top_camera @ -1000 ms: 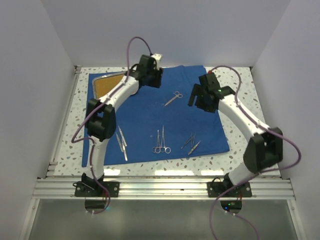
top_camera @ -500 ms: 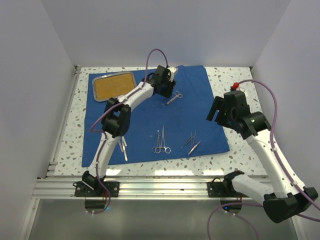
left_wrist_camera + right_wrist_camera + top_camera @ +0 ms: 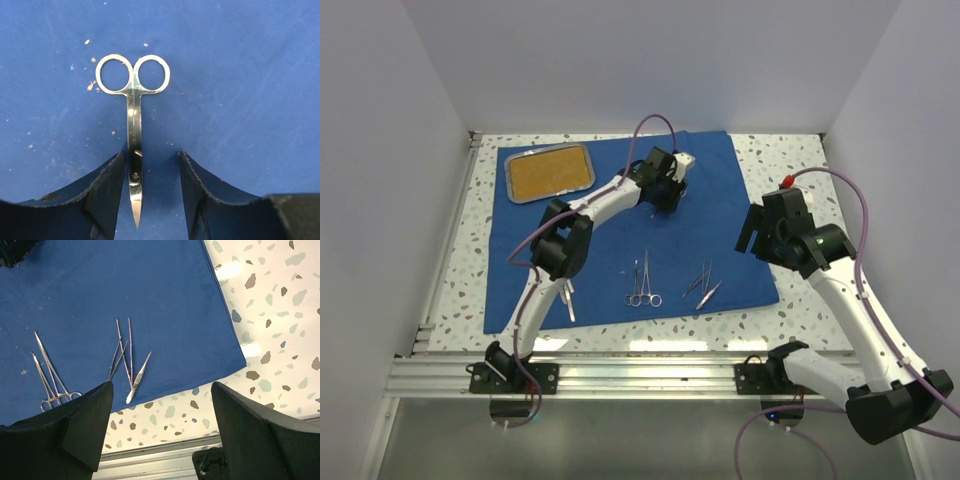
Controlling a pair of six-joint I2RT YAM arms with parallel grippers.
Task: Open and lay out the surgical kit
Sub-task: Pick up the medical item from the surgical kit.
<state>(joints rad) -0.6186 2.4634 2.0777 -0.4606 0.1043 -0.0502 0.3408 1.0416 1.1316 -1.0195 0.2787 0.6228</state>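
- The royal-blue cloth wrap [image 3: 715,215] lies opened flat on the speckled desk [image 3: 800,160], covering its left and middle parts.
- The steel tray [image 3: 551,172], orange-brown inside, sits on the far left corner of the cloth.
- The left tool [image 3: 151,160] reaches over the far middle of the cloth and points down at the scissors [image 3: 133,125].
- This tool is released: its jaws stand apart on either side of the blades, which lie closer to one finger, with blue cloth showing beside the other.
- The scissors lie flat on the cloth with blades closed, the ring handles pointing away from the tool.
- In the top view the scissors are hidden under the left tool [image 3: 670,195].
- Two ring-handled clamps [image 3: 642,282] lie side by side on the near middle of the cloth.
- Just right of them lie several tweezers [image 3: 702,285], close to the near right corner of the cloth.
- More thin instruments [image 3: 568,300] lie at the near left, partly under the left arm.
- The right tool [image 3: 160,390] hangs above the right edge of the cloth, jaws spread wide and grasping nothing.
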